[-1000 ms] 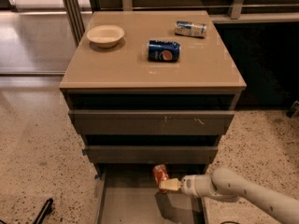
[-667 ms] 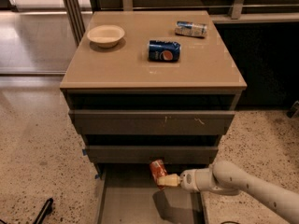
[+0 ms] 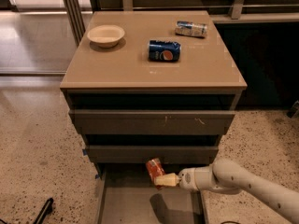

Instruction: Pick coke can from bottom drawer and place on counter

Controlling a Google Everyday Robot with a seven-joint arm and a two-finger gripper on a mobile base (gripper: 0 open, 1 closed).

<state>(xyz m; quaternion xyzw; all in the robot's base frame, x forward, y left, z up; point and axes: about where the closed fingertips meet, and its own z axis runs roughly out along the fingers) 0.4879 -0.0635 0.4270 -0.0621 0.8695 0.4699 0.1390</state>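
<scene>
One coke can clamped in hand over bottom drawer.

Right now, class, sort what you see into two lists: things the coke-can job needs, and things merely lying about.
Job in hand: coke can; pincer gripping it above the open bottom drawer; counter.

Lying about: bowl, Pepsi can, blue-and-white can, all on the counter.

Gripper rose slightly and drifted left over the bottom drawer, lifting the coke can with it (can's top reached the middle drawer front)
</scene>
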